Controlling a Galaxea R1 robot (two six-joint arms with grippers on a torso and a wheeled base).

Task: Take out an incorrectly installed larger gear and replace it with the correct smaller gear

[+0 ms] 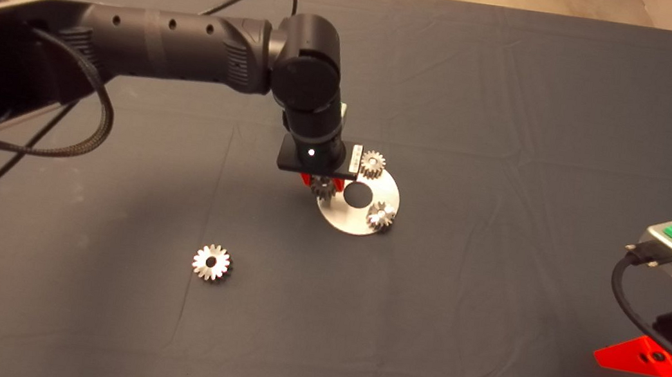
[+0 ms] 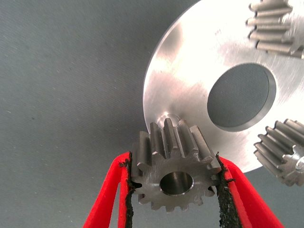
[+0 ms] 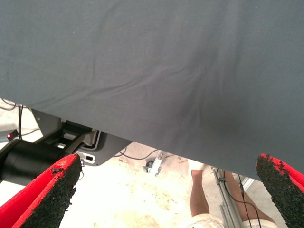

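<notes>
My left gripper is shut on the smaller gear, a dull grey gear with short teeth. In the left wrist view the gear sits between the two red fingers, at the near rim of the round silver plate, close to a small stud on it. The plate has a wide centre hole and bears two other small gears. The larger gear, bright silver with a wide hole, lies flat on the mat, apart to the front left.
My right gripper waits at the lower right edge, open and empty. Its wrist view shows the mat's edge, the floor and a person's leg. The left arm's cable hangs over the mat at the left.
</notes>
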